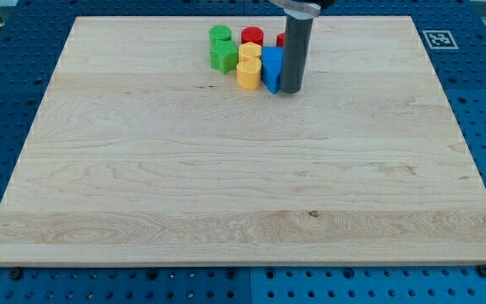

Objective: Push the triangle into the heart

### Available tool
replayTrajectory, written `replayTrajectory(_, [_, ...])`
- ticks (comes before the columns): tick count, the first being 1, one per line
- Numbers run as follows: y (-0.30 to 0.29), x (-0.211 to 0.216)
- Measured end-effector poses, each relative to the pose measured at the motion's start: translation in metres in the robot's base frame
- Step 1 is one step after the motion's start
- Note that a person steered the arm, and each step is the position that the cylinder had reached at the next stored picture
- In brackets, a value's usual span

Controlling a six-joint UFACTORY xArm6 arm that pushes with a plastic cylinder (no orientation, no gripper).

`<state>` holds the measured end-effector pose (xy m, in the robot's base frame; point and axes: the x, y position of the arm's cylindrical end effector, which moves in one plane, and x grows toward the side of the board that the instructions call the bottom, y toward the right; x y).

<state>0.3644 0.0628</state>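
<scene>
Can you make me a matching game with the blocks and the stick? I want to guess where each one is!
Things:
1. my tip
2. green blocks
3. blue triangle
4. yellow heart

Places:
A. at the view's left end of the cluster
B. just to the view's right of the blue block
C. between the yellow block and the rod
D. just to the view's left of the blue block

Pairs: 1-B, 2-A, 3-C, 4-D

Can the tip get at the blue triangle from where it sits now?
Probably yes. My tip stands right against the blue triangle's right side, nothing between them. The yellow heart sits just on the triangle's left, so a leftward push looks blocked.
</scene>
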Motion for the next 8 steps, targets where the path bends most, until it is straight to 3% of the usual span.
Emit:
replayTrajectory(3, [0.0,-0.011])
replayTrajectory(5, [0.079,-0.024])
replayTrajectory(7, [0.099,-0.11])
replayTrajectory(8, [0.082,-0.111])
